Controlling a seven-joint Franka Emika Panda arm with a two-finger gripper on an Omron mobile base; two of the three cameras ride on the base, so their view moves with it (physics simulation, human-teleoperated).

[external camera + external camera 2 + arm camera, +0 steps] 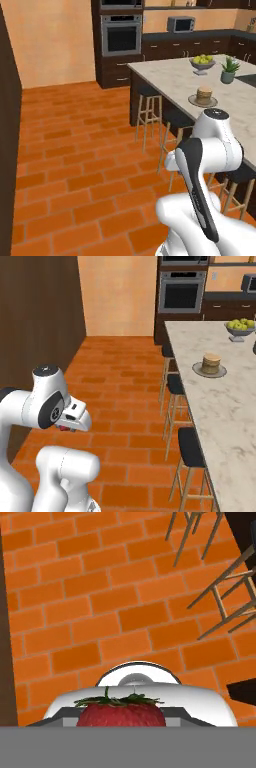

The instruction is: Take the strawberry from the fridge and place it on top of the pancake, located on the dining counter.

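The strawberry (122, 714), bright red with a green leafy cap, sits at the bottom of the hand view, and my gripper (122, 718) is shut on it above the orange brick floor. In the right base view the gripper (67, 426) hangs low beside my arm, with a speck of red showing under it. The pancake (204, 94) (211, 363), a short tan stack on a grey plate, rests on the marbled dining counter (167, 80) (225, 406), well ahead and to the right of the gripper. The fridge is out of view.
Black-seated stools (149, 100) (191, 448) line the counter's near side. A grey bowl of yellow-green fruit (202, 62) (239, 328) and a potted plant (229, 70) stand further back on the counter. A dark wood wall (40, 321) rises on the left. An oven (121, 35) is at the back.
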